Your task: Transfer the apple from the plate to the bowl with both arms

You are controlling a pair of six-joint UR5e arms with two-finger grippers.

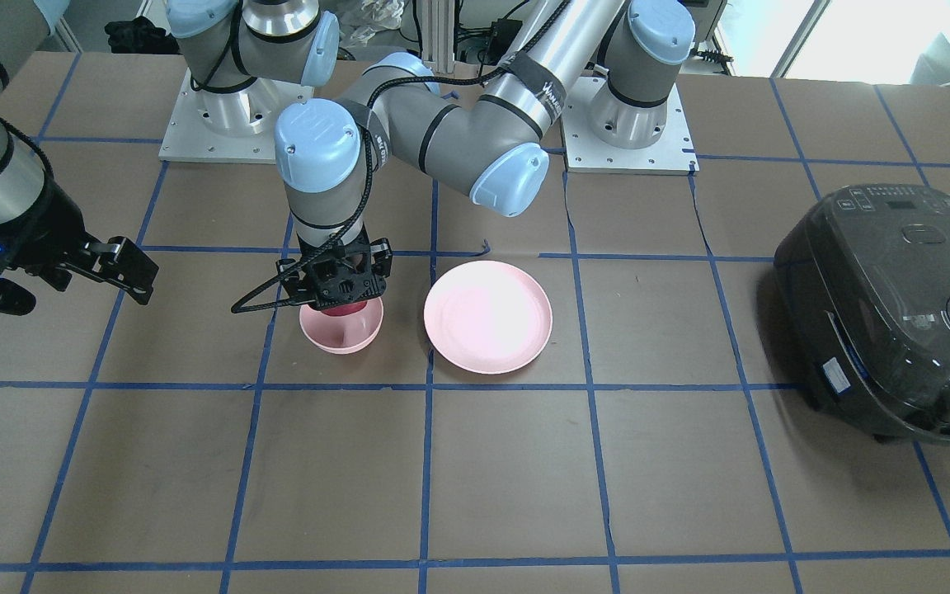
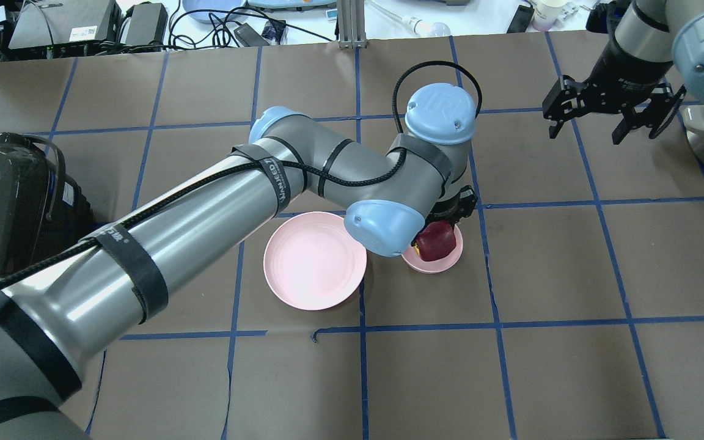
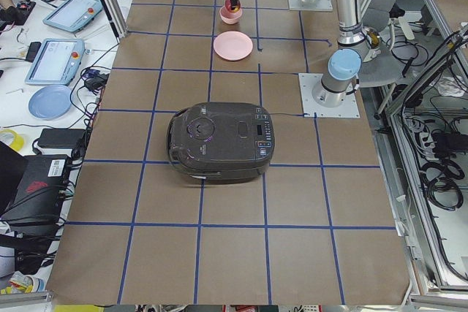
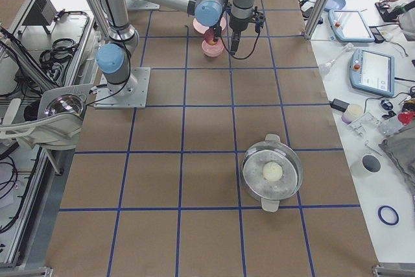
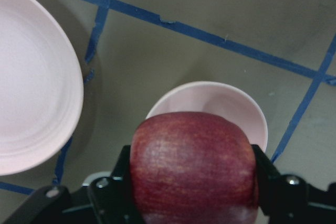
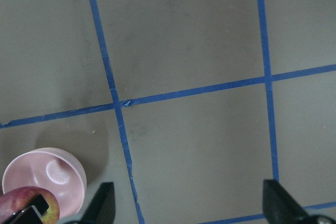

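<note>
You'll find the small dark red, faintly streaked apple (image 5: pixel 193 169) pinched between the two black fingers of the left gripper (image 1: pixel 341 289), one finger on each side of the fruit. In the left wrist view it fills the lower middle of the frame. Right behind it is the mouth of the small deep pale pink bowl (image 5: pixel 226 103), so the fruit hangs over the bowl's near rim. You can't tell from these views whether it touches the bowl. In the front-facing view, bowl and gripper sit left of centre. The wide shallow pale pink plate (image 1: pixel 487 316) lies just beside them to the right, apart from the bowl, on the brown table marked with a blue tape grid (image 1: pixel 524 478). In the upper right of the overhead view the right gripper (image 2: pixel 585 133) hangs above the table with its fingers spread and nothing between them, well apart from both dishes. A dark grey rice cooker (image 1: pixel 895 313) stands at the right edge of the front-facing view.
</note>
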